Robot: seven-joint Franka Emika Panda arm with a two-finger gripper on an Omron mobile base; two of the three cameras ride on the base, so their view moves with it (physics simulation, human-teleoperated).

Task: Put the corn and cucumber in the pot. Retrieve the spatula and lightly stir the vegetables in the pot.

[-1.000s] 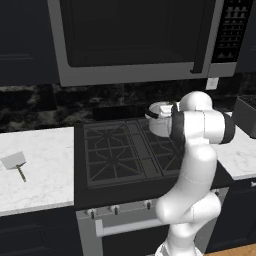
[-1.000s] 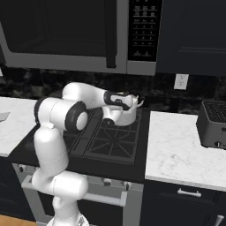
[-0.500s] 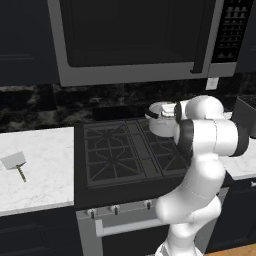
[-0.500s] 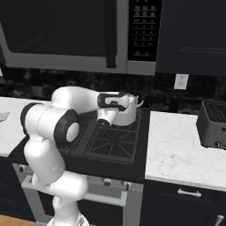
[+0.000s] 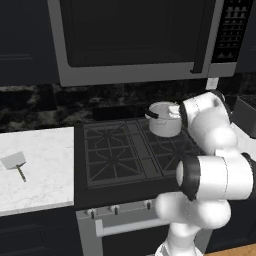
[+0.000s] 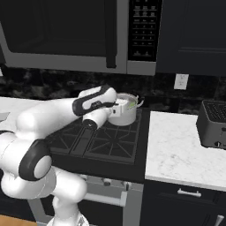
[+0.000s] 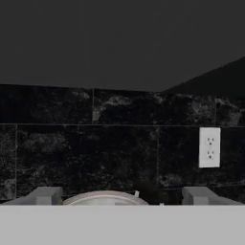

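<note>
The silvery pot (image 5: 164,123) (image 6: 123,113) stands on the stove's back right burner, its black handle pointing left in the left base view. A pale green bit (image 6: 131,103) shows inside its far rim; I cannot tell whether it is the corn or the cucumber. My gripper (image 7: 122,197) hangs open just above the pot (image 7: 105,197), with one fingertip (image 7: 45,196) on each side of the rim and nothing between them. The spatula (image 5: 15,163) lies flat on the white counter left of the stove, far from the gripper.
The black stove (image 5: 130,155) sits between two white marble counters (image 6: 176,150). A microwave (image 5: 135,35) hangs low over the stove. A dark toaster (image 6: 213,123) stands on the right counter. A wall outlet (image 7: 209,147) is on the black backsplash.
The arm's elbow has swung down and toward the cameras while the hand stayed over the pot. The jaws have spread a little wider.
</note>
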